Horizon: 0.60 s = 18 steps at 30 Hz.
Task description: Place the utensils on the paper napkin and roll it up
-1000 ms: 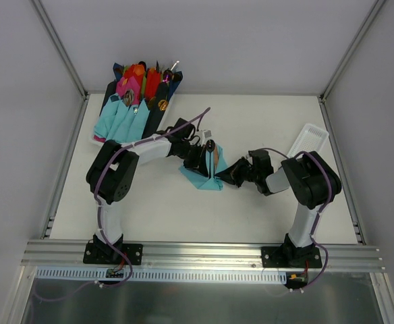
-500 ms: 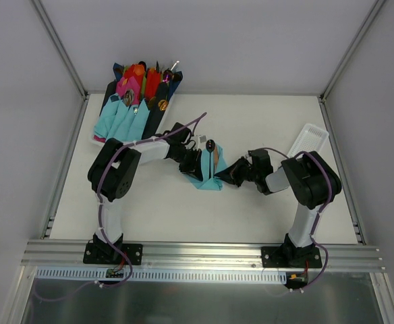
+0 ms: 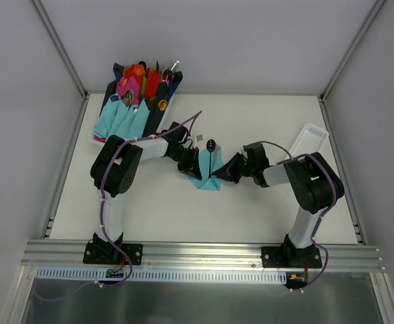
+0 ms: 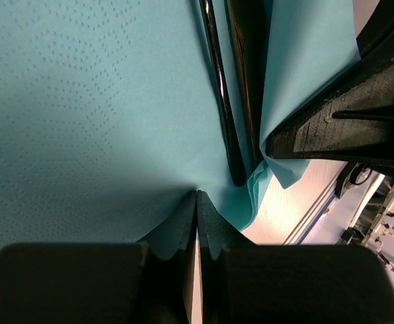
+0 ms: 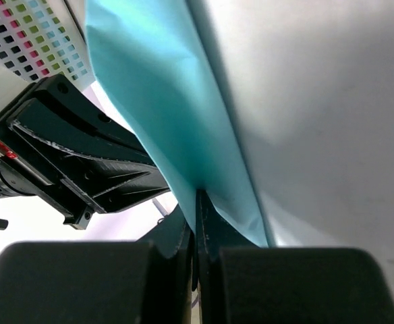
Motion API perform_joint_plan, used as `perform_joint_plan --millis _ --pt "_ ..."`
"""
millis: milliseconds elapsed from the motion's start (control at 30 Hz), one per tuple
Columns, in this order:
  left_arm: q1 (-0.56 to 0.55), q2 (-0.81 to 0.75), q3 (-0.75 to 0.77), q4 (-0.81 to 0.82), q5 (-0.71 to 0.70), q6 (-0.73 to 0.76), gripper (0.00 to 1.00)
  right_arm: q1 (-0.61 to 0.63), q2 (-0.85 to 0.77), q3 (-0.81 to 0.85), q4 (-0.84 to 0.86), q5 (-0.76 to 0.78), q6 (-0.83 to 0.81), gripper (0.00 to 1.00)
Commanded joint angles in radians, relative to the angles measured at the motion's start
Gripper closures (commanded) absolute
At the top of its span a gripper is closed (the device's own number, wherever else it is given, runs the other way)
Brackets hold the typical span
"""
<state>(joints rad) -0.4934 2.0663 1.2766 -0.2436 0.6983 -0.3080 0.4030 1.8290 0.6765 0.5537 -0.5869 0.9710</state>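
Pinches the paper napkin [image 3: 207, 175] with right gripper [image 3: 225, 174], left gripper's shut fingertips pressing down on the teal paper. Back left, a tray [image 3: 96, 140] of napkin rolls [image 3: 133, 101]; far right, a white basket [image 3: 310, 140]. Lies mid-table between the fingertips, folded partly over the utensils [image 3: 212, 155], long axis pointing away from the bases, spoon bowl [image 3: 211, 144] at the far end.

1. From above, the paper napkin [image 3: 205, 178] covers the utensils [image 3: 211, 144] only partly; their count is unclear.
2. At the left wrist, they run off the top edge.
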Motion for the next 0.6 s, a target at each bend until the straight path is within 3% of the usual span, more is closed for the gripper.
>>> perform_joint_plan --millis 0,400,567 --pt "0.003 0.031 -0.003 0.009 -0.079 0.007 1.0 0.022 -0.053 0.061 -0.118 0.033 -0.066 1.0" --pt "0.001 0.02 -0.013 0.009 -0.074 0.003 1.0 0.069 0.029 0.144 -0.178 0.041 -0.074 1.0" --pt "0.003 0.003 -0.017 0.009 -0.063 0.004 1.0 0.071 0.053 0.141 -0.169 0.035 -0.078 0.86"
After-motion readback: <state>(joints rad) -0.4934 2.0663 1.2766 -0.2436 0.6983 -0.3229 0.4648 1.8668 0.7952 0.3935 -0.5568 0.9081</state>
